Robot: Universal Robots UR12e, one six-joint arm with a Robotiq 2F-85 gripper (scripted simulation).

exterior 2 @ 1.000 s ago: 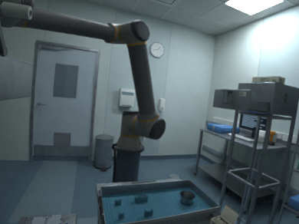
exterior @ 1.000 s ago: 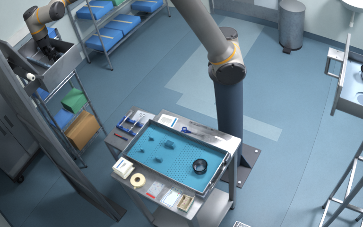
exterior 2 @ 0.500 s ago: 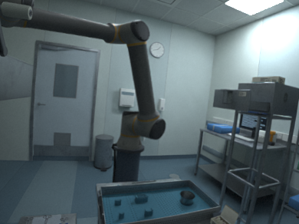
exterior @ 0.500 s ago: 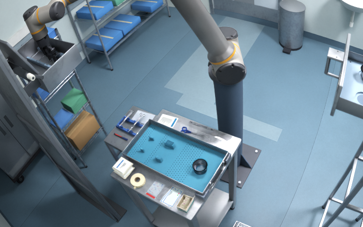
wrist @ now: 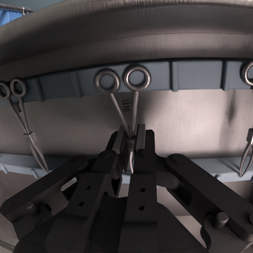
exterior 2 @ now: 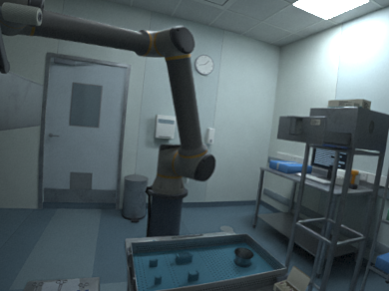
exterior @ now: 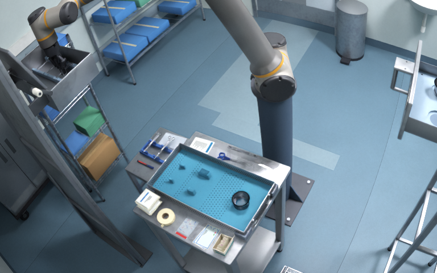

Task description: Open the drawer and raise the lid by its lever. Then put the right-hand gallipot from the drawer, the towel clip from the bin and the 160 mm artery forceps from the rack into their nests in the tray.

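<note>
The towel clip in the steel bin is partly hidden: its pivot and curved tips sit behind my gripper, which is closed on its shanks while its two ring handles rest against a blue-grey rail. Two more ring-handled instruments lie in the bin, one at the left and one at the right edge. The blue tray sits on the steel table far below, with a dark gallipot in its right-hand nest. The rack with forceps lies on a side table left of the tray.
The wire shelving with blue packs stands behind the bin, and more shelves with green and brown boxes stand under it. The bin's raised lid leans to the left. A tape roll and cards lie along the table's front edge.
</note>
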